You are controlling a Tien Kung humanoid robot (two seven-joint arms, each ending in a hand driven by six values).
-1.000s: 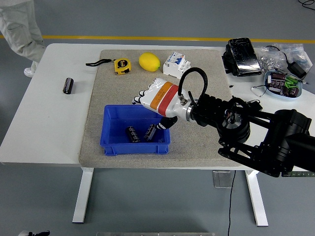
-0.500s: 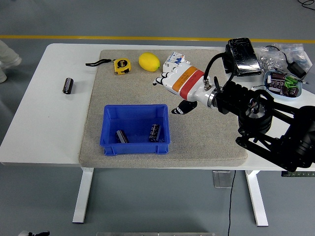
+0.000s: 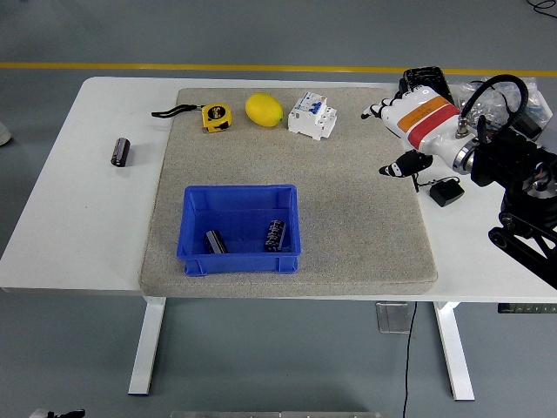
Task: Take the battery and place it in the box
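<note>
A blue box (image 3: 195,258) sits on the grey mat near the front edge. Two black batteries lie inside it, one at the left (image 3: 215,242) and one at the right (image 3: 276,234). A third black battery (image 3: 120,151) lies on the bare white table at the far left. My right hand (image 3: 396,139) hangs above the mat's right edge, fingers mostly curled, holding nothing. It is well to the right of the box. My left arm is out of view.
A yellow tape measure (image 3: 215,116), a lemon (image 3: 264,110) and a white circuit breaker (image 3: 312,116) line the mat's far edge. At the right are a black device (image 3: 428,89), a small black adapter (image 3: 446,192) and a bowl of parts (image 3: 503,150).
My right hand has let go of a battery in the box and drawn back up and to the right, from over the box to the mat's right edge. The person at top left has left.
</note>
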